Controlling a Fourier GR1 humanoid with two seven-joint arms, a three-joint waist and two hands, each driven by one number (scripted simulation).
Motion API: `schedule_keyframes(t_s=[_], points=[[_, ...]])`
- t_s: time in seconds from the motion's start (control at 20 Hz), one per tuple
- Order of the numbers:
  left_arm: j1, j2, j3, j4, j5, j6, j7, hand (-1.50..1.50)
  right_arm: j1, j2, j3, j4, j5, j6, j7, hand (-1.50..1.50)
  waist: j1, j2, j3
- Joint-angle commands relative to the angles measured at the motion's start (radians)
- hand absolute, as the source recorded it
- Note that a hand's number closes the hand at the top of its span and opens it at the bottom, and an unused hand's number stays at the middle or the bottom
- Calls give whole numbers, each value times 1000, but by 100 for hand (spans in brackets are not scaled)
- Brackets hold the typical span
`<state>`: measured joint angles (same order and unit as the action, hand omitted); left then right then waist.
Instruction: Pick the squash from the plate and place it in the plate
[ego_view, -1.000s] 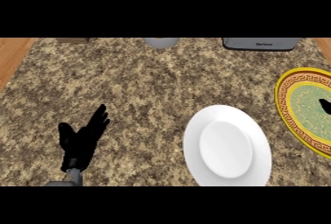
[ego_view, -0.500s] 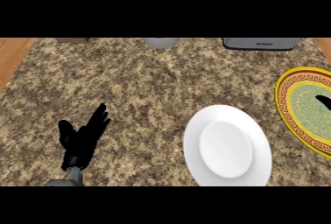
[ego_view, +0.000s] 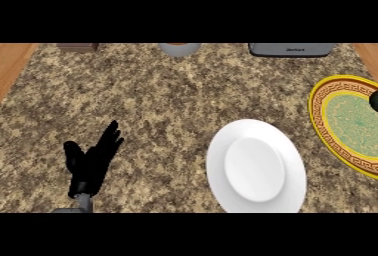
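My left hand (ego_view: 92, 162) rests open, fingers up, well left of the white plate (ego_view: 255, 166) and out of the working lane. The white plate lies bare at centre, ready, I judge, to receive the squash. Just right of it, the yellow-rimmed plate (ego_view: 330, 131) runs past the edge. A dark tip there, probably my right hand (ego_view: 374, 102); its fingers I cannot tell. The squash is not visible.

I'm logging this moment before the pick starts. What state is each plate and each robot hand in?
White plate: lying flat on the counter, nothing on it.
Yellow-rimmed plate: flat at the right edge, partly cut off; no squash visible on the part shown.
Left robot hand: open, resting, fingers up, holding nothing.
Right robot hand: only a dark tip at the right edge; fingers unclear.
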<state>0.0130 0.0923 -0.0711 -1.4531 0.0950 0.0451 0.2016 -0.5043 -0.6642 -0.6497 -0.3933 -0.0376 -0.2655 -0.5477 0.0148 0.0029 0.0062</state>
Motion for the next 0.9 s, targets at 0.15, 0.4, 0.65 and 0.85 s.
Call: schedule_keyframes(t_s=[0.15, 0.4, 0.65, 0.85], points=[[25, -18, -9, 13, -13, 12, 13, 0, 157, -42, -18, -43, -87, 309, -47, -150, -23, -5, -6], [47, -19, -8, 37, -28, 6, -15, 0, 296, 9, 14, -103, -95, 388, -120, -150, -21, -4, -6], [40, -5, 8, -18, -13, -6, 36, 0, 450, 29, 41, -310, -111, 367, -47, -150, -21, -5, -7], [72, -15, 2, -10, -4, -25, 5, 0, 610, 70, 50, -467, -111, 386, -39, -150, -27, -6, -8]])
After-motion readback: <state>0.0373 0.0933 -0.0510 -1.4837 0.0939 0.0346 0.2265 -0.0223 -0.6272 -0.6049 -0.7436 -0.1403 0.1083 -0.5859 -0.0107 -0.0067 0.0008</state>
